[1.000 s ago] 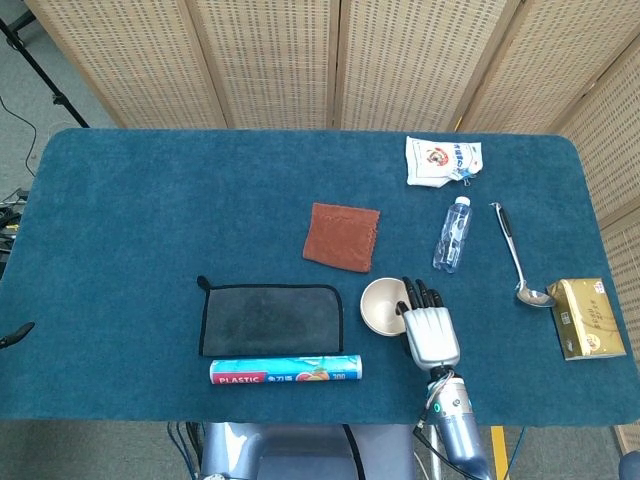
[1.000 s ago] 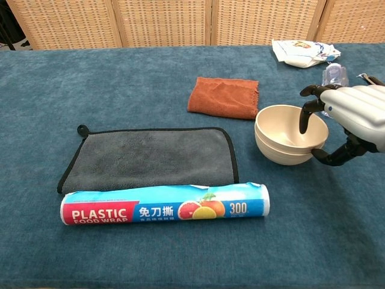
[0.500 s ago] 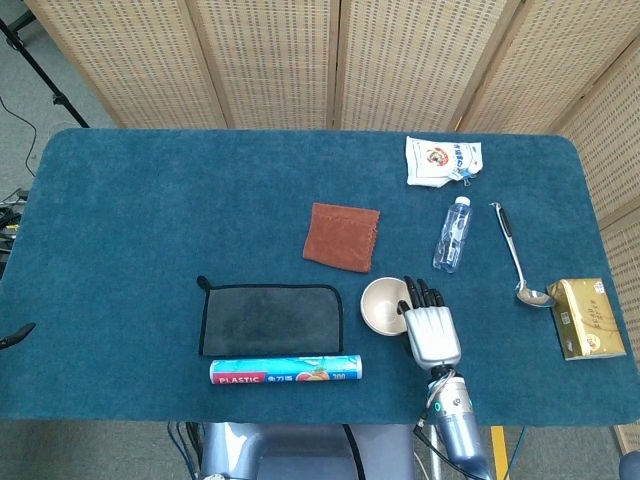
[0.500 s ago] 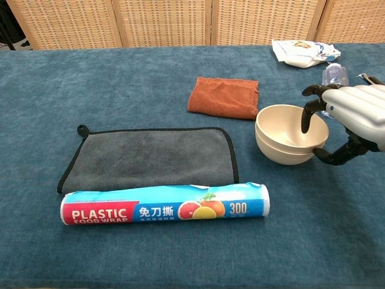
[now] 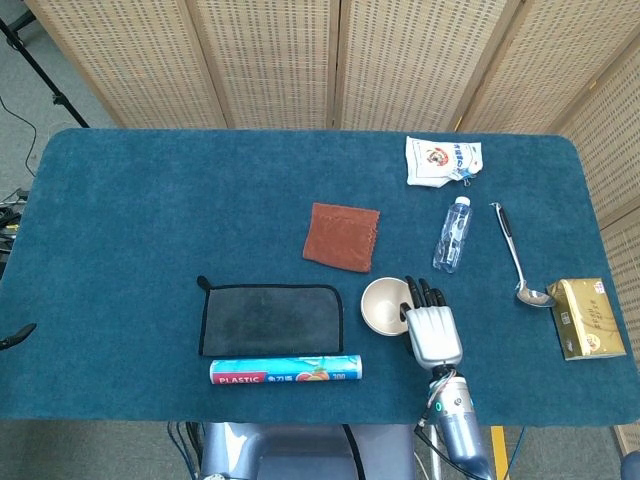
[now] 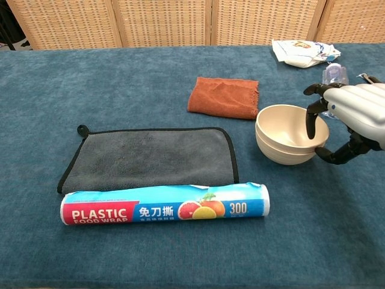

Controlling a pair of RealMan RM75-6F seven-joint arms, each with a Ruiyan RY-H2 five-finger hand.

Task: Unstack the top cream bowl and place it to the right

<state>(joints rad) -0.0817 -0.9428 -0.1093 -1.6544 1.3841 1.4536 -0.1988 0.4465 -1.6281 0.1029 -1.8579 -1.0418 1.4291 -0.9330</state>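
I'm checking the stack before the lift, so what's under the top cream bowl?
A second cream bowl sits under the top bowl; only its outer wall shows below the rim. Its inside is covered. The right hand has fingers inside the top bowl.

i'm working in what is looking like a staged indoor test space: a table under dark teal felt cloth (image 5: 150,220), woven wicker folding screens (image 5: 290,60) closing it off behind, and a black stand leg (image 5: 35,62) standing on grey floor at the far left.
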